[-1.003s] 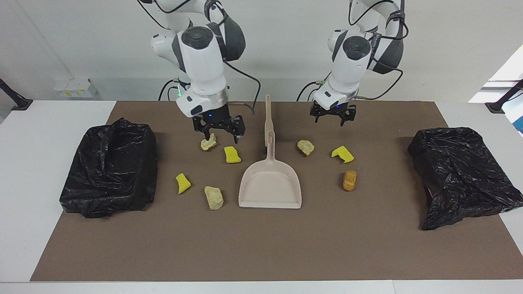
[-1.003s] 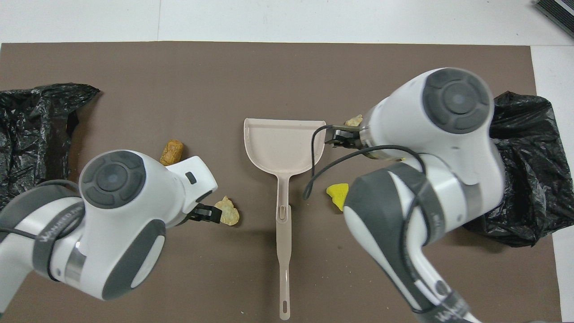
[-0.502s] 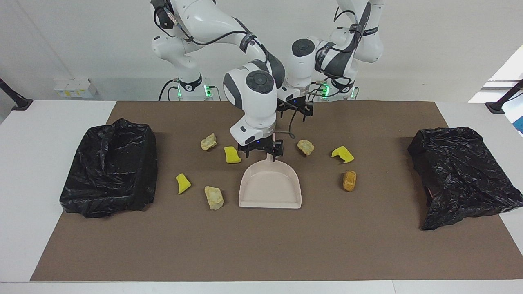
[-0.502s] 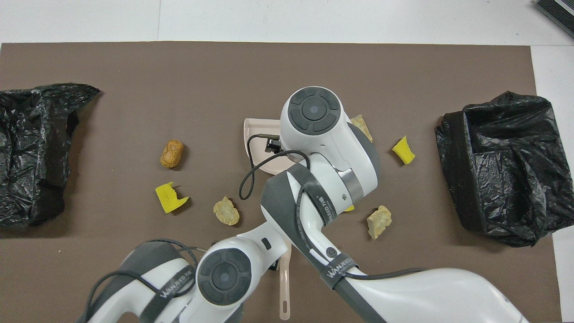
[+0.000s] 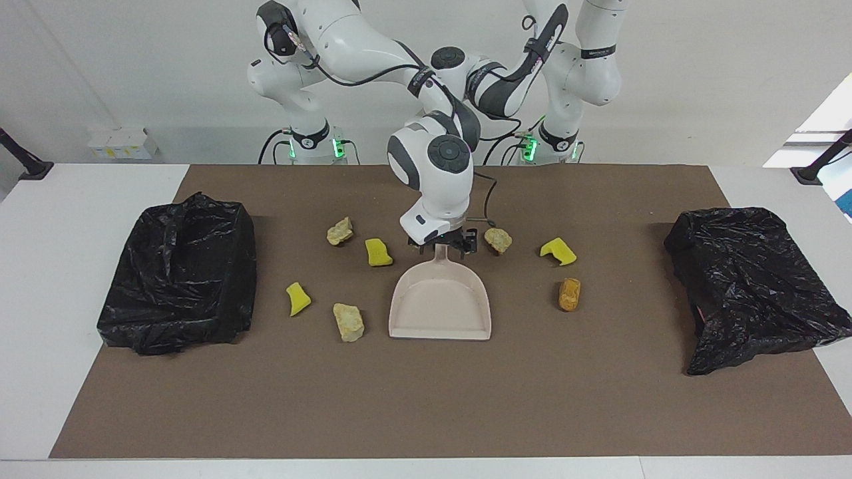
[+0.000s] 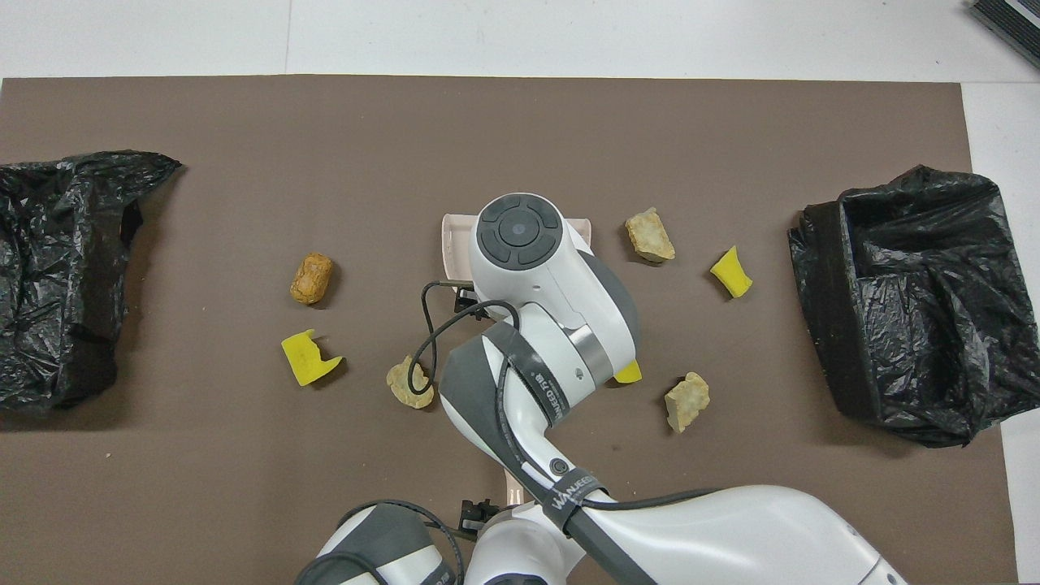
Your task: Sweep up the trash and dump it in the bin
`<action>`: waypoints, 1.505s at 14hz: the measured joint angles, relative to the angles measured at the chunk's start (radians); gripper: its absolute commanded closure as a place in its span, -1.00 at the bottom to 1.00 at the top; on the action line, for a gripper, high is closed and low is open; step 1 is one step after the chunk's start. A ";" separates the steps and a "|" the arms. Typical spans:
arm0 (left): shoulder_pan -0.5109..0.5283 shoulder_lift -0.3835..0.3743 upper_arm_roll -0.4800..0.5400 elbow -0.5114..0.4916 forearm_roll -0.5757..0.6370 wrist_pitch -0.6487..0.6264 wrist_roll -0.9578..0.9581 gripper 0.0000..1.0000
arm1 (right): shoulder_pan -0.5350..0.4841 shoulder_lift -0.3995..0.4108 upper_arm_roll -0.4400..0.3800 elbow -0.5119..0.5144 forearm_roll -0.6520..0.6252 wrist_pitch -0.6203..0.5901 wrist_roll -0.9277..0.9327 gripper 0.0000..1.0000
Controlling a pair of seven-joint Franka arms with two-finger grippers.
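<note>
On mat: three yellow chunks (image 5: 379, 253), three beige lumps (image 5: 349, 322), one orange lump (image 5: 569, 294).

Robotics lab, staged test bench. Two white arms bolted at 12 o'clock of a white worktop (image 5: 80, 219), green status lights at their bases, loose cables. Brown mat (image 5: 426, 399) marks the work area; black-bagged bins (image 5: 180, 266) at 3 and 9 o'clock. Bare white wall (image 5: 719, 80), wall socket box (image 5: 123, 143), black camera stands (image 5: 23, 159) at the edges.
</note>
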 measured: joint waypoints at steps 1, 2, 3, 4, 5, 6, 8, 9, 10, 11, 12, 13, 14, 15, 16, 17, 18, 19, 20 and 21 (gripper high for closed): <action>-0.006 0.008 0.001 0.000 0.000 0.001 -0.007 -1.00 | 0.000 -0.014 0.000 -0.030 0.011 0.000 -0.024 -0.71; -0.010 0.016 0.001 -0.002 0.000 0.001 -0.012 -1.00 | 0.000 -0.032 0.000 -0.064 0.025 -0.001 -0.045 -0.59; -0.011 0.024 0.001 -0.003 0.000 0.001 -0.018 -1.00 | 0.001 -0.049 0.000 -0.096 0.033 -0.001 -0.058 -0.49; -0.011 0.032 0.002 -0.003 0.000 0.002 -0.025 -0.87 | 0.001 -0.063 0.000 -0.119 0.035 0.000 -0.060 -0.44; -0.011 0.037 0.002 -0.003 0.000 0.004 -0.033 -0.31 | 0.002 -0.073 0.001 -0.132 0.040 0.000 -0.060 -0.42; -0.011 0.039 0.002 -0.003 0.000 0.005 -0.039 0.30 | 0.002 -0.078 0.002 -0.140 0.056 0.000 -0.060 -0.41; -0.011 0.040 0.004 -0.003 0.000 0.006 -0.049 1.00 | 0.004 -0.085 0.003 -0.152 0.098 0.013 -0.060 -0.40; -0.011 0.040 0.006 -0.003 0.000 0.006 -0.050 1.00 | 0.005 -0.087 0.004 -0.164 0.114 0.045 -0.060 -0.40; -0.011 0.040 0.008 -0.003 0.000 0.005 -0.051 1.00 | 0.006 -0.090 0.005 -0.182 0.122 0.078 -0.060 -0.26; -0.011 0.040 0.011 -0.003 0.000 0.005 -0.051 1.00 | 0.006 -0.095 0.007 -0.204 0.126 0.099 -0.061 0.12; -0.010 0.040 0.015 -0.003 0.000 0.004 -0.051 1.00 | 0.006 -0.100 0.009 -0.222 0.128 0.109 -0.061 0.78; -0.007 0.039 0.019 -0.003 0.000 0.002 -0.051 1.00 | 0.006 -0.104 0.010 -0.233 0.129 0.114 -0.061 1.00; -0.004 0.037 0.022 -0.003 0.000 -0.004 -0.051 1.00 | 0.006 -0.109 0.010 -0.236 0.129 0.115 -0.061 1.00; 0.000 0.036 0.026 -0.003 0.000 -0.010 -0.051 1.00 | 0.006 -0.115 0.010 -0.236 0.130 0.115 -0.061 1.00; 0.003 0.035 0.027 -0.003 0.000 -0.016 -0.051 1.00 | 0.006 -0.122 0.011 -0.236 0.130 0.115 -0.062 1.00; 0.004 0.033 0.028 -0.003 0.000 -0.027 -0.051 1.00 | 0.006 -0.131 0.011 -0.236 0.130 0.115 -0.062 1.00; 0.004 0.029 0.028 -0.003 0.000 -0.045 -0.051 1.00 | 0.005 -0.142 0.011 -0.236 0.130 0.115 -0.062 1.00; 0.004 0.018 0.028 -0.005 0.000 -0.066 -0.050 1.00 | 0.002 -0.154 0.010 -0.236 0.129 0.115 -0.071 1.00; 0.006 -0.001 0.028 -0.015 0.000 -0.082 -0.049 1.00 | -0.002 -0.168 0.010 -0.237 0.129 0.115 -0.105 1.00; 0.017 -0.026 0.029 -0.029 0.000 -0.097 -0.039 1.00 | -0.009 -0.180 0.007 -0.237 0.129 0.110 -0.161 1.00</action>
